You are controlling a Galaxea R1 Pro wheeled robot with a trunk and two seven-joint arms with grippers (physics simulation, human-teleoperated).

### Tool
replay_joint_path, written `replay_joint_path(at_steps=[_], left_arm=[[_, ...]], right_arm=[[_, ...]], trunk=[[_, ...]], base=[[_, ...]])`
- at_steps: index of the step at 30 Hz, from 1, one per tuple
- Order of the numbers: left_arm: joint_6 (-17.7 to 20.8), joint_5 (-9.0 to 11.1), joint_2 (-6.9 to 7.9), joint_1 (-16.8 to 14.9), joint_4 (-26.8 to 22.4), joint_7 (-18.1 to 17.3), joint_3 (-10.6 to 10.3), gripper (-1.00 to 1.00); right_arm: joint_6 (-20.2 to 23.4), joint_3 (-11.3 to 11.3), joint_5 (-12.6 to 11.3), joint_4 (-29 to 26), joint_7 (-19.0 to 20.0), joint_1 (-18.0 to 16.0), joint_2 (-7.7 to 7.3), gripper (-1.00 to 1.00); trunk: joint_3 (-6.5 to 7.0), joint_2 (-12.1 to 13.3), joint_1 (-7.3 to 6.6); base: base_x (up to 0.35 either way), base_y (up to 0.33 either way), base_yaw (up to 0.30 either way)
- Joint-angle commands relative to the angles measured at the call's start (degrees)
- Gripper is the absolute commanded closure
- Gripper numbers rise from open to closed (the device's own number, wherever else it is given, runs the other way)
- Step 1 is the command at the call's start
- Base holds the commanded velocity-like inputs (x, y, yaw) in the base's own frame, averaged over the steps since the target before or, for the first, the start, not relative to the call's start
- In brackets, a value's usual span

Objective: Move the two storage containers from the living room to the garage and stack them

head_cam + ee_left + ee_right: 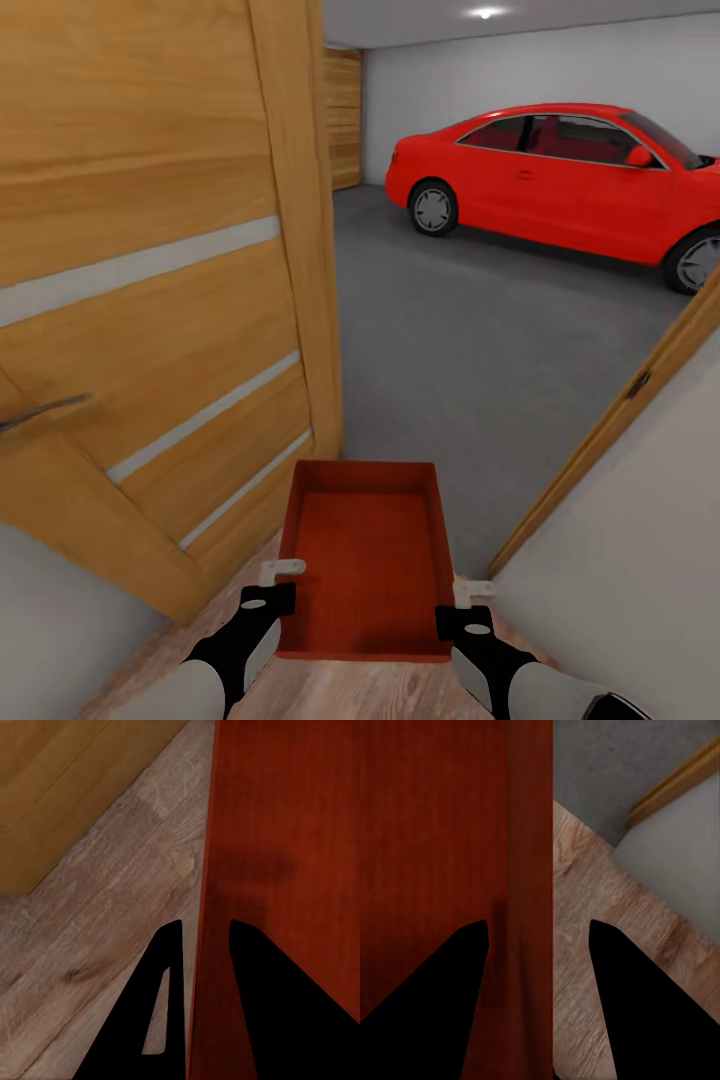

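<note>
Between both arms, the storage container [365,560] is carried above the wood-plank floor [330,695]; the left gripper [201,937] and right gripper [538,934] each pinch a side wall, seemingly firmly. Beyond the open wooden door [150,280], the grey garage floor [480,340] holds a red car [560,175].

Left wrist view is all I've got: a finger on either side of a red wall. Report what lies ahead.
Observer: In the head view, the storage container is at an open doorway, with grey concrete floor beyond.
Operator: Name any obstacle.
Observer: A red car is parked far ahead, to the right.
Operator: Check the other arm.
Observer: The right gripper has the container's opposite wall between its fingers.
</note>
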Motion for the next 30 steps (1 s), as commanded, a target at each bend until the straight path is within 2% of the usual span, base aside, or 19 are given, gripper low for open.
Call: replay_joint_path(at_steps=[1,7,24,30], left_arm=[[0.4,-0.9,0.04,0.0,-2.7,0.3,1.4,1.0],[0.4,-0.9,0.04,0.0,-2.7,0.3,1.4,1.0],[0.4,-0.9,0.04,0.0,-2.8,0.3,1.3,1.0],[0.5,-0.9,0.04,0.0,-2.7,0.3,1.3,1.0]], right_arm=[[-0.2,-0.2,-0.9,2.1,-0.1,0.0,0.0,1.0],[-0.2,-0.2,-0.9,2.1,-0.1,0.0,0.0,1.0],[-0.2,-0.2,-0.9,2.1,-0.1,0.0,0.0,1.0],[-0.2,-0.2,-0.9,2.1,-0.1,0.0,0.0,1.0]], trunk=[[-0.06,0.0,0.04],[-0.06,0.0,0.04],[-0.06,0.0,0.04],[-0.06,0.0,0.04]], base=[[0.267,0.187,-0.25],[0.166,0.043,-0.25],[0.005,0.001,-0.249],[0.154,0.086,-0.061]])
